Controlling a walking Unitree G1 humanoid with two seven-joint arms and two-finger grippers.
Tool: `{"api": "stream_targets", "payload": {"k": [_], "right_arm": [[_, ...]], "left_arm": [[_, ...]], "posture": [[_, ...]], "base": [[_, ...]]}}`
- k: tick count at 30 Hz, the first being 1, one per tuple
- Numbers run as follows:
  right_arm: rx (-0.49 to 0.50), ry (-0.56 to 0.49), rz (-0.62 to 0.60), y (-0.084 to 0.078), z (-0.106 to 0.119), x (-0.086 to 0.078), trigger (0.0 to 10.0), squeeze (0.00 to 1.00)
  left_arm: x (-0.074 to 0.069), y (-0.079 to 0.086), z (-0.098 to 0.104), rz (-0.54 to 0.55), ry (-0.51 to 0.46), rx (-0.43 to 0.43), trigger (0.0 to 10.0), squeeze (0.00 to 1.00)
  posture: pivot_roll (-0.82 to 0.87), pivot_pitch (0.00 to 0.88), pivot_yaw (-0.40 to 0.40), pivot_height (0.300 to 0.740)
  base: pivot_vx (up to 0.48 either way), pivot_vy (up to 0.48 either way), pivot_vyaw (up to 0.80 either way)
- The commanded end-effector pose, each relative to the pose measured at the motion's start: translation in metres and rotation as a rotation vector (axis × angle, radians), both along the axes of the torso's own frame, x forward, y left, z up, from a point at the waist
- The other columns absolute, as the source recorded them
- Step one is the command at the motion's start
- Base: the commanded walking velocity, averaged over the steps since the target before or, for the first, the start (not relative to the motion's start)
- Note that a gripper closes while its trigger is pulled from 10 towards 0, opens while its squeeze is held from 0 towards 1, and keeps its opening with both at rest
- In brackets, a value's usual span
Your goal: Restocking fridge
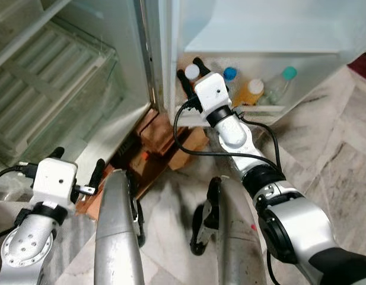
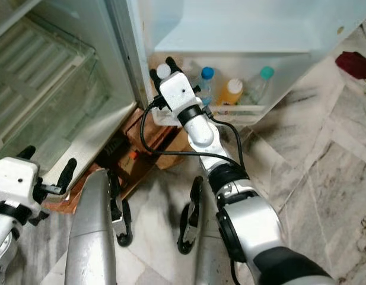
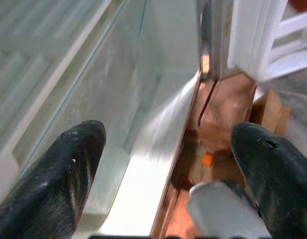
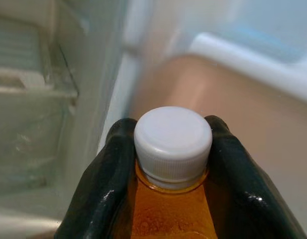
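From the head views, the right claw (image 1: 192,69) is clenched on a white-capped orange bottle (image 1: 191,71) at the door shelf (image 1: 277,108), likely to slot it beside the blue-capped bottle (image 1: 229,74). The right wrist view shows the fingers (image 4: 101,184) pinching under the cap, keeping the bottle upright. In the left wrist view, the left claw (image 3: 165,164) hangs released over the fridge's foot and marble floor (image 1: 325,148)

No readable text, label, brand or number anywhere: none on the bottles (image 1: 254,92) in the fridge door shelf (image 1: 271,108), none on the white-capped bottle (image 4: 172,169).
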State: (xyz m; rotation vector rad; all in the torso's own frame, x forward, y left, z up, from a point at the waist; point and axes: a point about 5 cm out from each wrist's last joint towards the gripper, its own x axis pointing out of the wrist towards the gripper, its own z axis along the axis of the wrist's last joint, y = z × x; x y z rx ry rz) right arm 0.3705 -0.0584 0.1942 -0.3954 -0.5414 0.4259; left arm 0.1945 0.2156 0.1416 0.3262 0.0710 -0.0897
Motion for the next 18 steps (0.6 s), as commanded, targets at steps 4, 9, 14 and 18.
{"api": "stream_targets", "payload": {"k": [4,9,14,18], "right_arm": [[0.014,-0.001,-0.010,0.002,-0.005,-0.002,10.0,0.00],[0.101,0.176,-0.097,-0.008,-0.028,0.003,10.0,0.00],[0.167,0.310,-0.241,-0.025,-0.044,0.008,10.0,0.00],[0.202,0.367,-0.321,-0.037,-0.050,0.011,10.0,0.01]], "left_arm": [[-0.012,-0.005,0.002,0.004,0.030,0.005,10.0,0.00],[-0.019,-0.008,0.002,-0.004,0.059,-0.002,10.0,0.00],[-0.024,-0.007,0.002,-0.003,0.079,0.001,10.0,0.00],[-0.024,-0.008,0.001,-0.002,0.094,0.002,10.0,0.00]], "posture": [[0.23,0.493,-0.072,0.576],[0.24,0.517,-0.072,0.576],[0.24,0.532,-0.070,0.576],[0.24,0.522,-0.066,0.576]], "base": [[0.000,0.000,0.00],[0.000,0.000,0.00],[0.000,0.000,0.00],[0.000,0.000,0.00]]}}
